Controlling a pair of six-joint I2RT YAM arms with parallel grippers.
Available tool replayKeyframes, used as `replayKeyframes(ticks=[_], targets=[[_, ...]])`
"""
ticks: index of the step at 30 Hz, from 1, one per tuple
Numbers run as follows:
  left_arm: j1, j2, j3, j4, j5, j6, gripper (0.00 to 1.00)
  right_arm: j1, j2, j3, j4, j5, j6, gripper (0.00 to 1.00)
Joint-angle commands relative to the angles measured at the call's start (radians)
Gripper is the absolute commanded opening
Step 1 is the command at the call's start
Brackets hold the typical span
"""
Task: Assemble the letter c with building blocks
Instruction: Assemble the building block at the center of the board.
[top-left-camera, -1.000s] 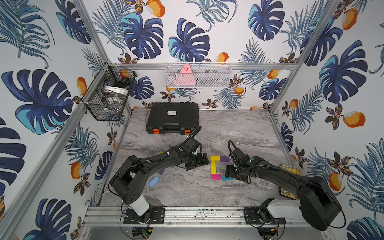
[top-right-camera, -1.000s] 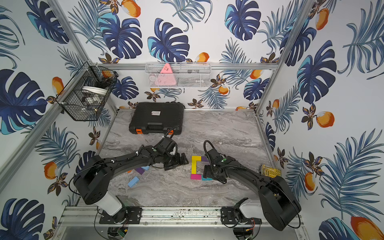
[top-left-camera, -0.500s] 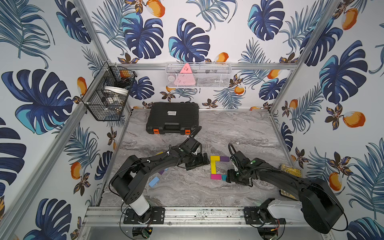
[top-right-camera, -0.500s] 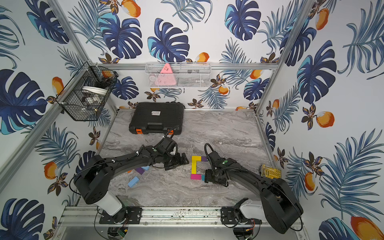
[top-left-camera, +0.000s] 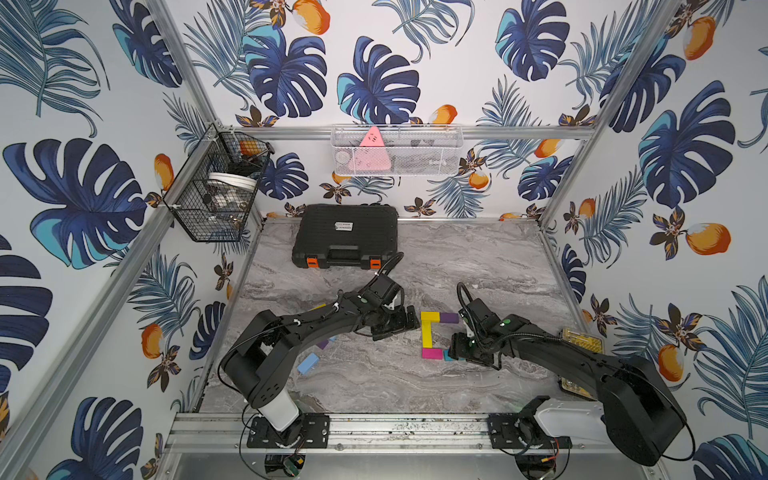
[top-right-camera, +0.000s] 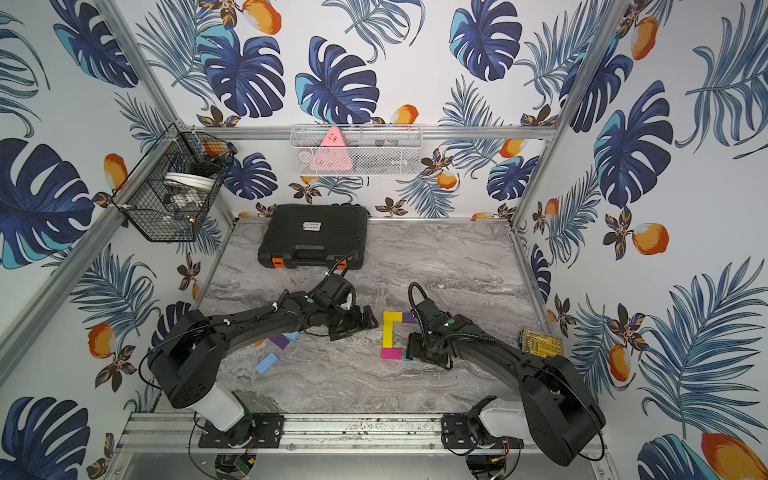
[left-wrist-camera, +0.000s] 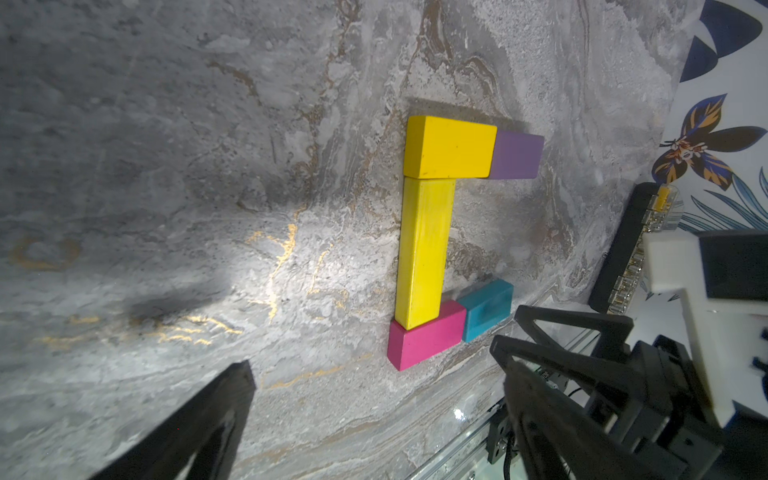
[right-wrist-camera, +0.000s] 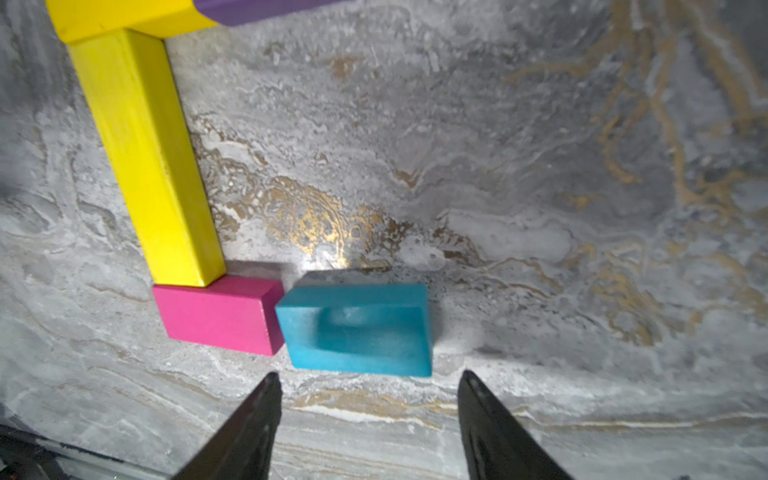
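Right wrist view: right end effector (right-wrist-camera: 368, 388), jaws spread and empty, just short of the teal block (right-wrist-camera: 357, 328), which lies on the desk (right-wrist-camera: 540, 208) at 3 o'clock of the magenta block (right-wrist-camera: 216, 313), slightly askew. Likely hazard: a jaw tip catching it would shove the letter's lower arm. Left end effector (top-left-camera: 397, 326), spread wide, sits at the letter's 9 o'clock.

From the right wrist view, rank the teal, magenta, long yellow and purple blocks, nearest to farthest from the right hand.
1. Teal block, just ahead of the right hand.
2. Magenta block, beside the teal.
3. Long yellow block, the C's spine.
4. Purple block, ending the C's far arm.
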Motion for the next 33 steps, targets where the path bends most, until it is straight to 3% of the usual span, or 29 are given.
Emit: replayKeyframes(ticks=[1, 8, 33], targets=[[-0.001, -0.006, 0.002, 0.010, 0.000, -0.007, 0.99, 0.000, 0.021, 0.010, 0.041, -0.002, 0.036, 0.68], [0.000, -0.003, 0.002, 0.012, 0.002, -0.007, 0.99, 0.001, 0.052, 0.022, 0.055, 0.006, 0.055, 0.76], [-0.001, 0.000, 0.004, 0.011, -0.003, -0.007, 0.99, 0.000, 0.063, 0.010, 0.092, -0.047, 0.076, 0.75]])
